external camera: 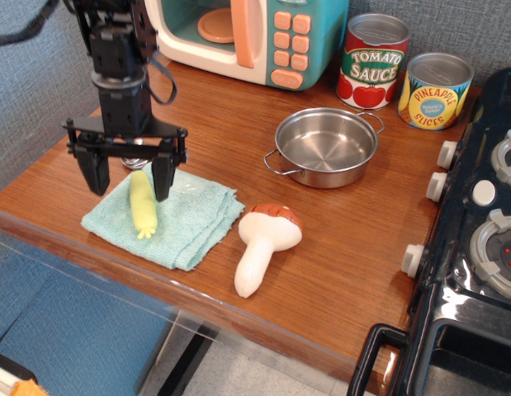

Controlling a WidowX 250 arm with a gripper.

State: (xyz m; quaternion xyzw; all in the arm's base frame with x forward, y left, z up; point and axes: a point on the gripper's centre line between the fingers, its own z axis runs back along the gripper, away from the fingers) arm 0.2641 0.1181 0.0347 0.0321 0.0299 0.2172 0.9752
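My black gripper (129,179) hangs open over the left part of the wooden counter, with its two fingers on either side of the top end of a small yellow corn cob (142,203). The cob lies free on a folded light-blue cloth (189,221) that rests flat near the counter's front edge. Nothing is held between the fingers. A toy mushroom (264,242) with a brown cap and white stem lies just right of the cloth.
A steel pot (326,147) stands mid-counter. Behind it are a tomato sauce can (373,61) and a pineapple slices can (435,90). A toy microwave (255,33) sits at the back. A black stove (478,239) fills the right side.
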